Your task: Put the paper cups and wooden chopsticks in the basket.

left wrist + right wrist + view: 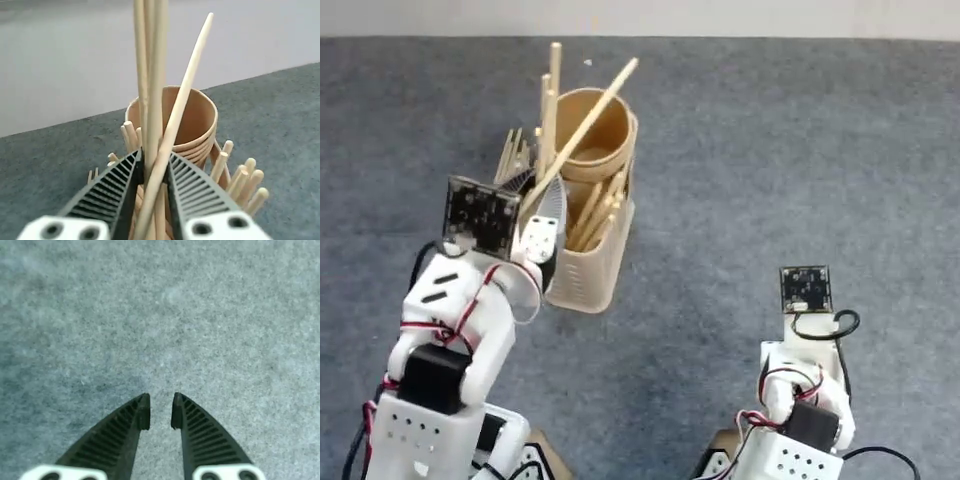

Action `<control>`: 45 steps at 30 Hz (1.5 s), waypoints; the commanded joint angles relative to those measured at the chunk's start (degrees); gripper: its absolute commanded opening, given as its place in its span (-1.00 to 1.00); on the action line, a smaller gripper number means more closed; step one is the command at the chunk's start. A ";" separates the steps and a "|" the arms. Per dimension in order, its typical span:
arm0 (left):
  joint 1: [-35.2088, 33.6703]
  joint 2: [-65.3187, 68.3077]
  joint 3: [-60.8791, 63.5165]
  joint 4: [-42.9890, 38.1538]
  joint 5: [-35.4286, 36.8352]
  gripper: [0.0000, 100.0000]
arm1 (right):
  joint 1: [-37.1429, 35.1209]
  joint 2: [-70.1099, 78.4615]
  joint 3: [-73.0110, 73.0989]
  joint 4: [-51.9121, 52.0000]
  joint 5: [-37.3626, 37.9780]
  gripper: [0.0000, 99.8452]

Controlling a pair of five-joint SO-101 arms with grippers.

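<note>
Grey carpet-like table cover (770,150) under both arms. White left arm (450,330) and white right arm (805,400) side by side at the near edge, red and black wiring on each. Beige slatted basket (585,275) standing on the cover in front of the left arm, well apart from the right arm. Nested brown paper cups (605,140) in the far end of the basket, mouth up. Left gripper (155,162) above the near end of the basket, clamped on a bundle of wooden chopsticks (150,90): several upright, one slanted across the cup mouth, upper ends well above the cup rim. Bundle held partway along its length between the ribbed black fingers (112,185). Loose chopsticks (242,182) leaning inside the basket beside the cups. Right gripper (160,410) over bare cover, fingertips narrowly apart, nothing between them.
</note>
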 commanded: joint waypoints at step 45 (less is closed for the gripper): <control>-5.05 15.52 -19.56 33.67 -8.97 -0.77 | 0.84 -0.13 8.92 0.04 0.53 -0.82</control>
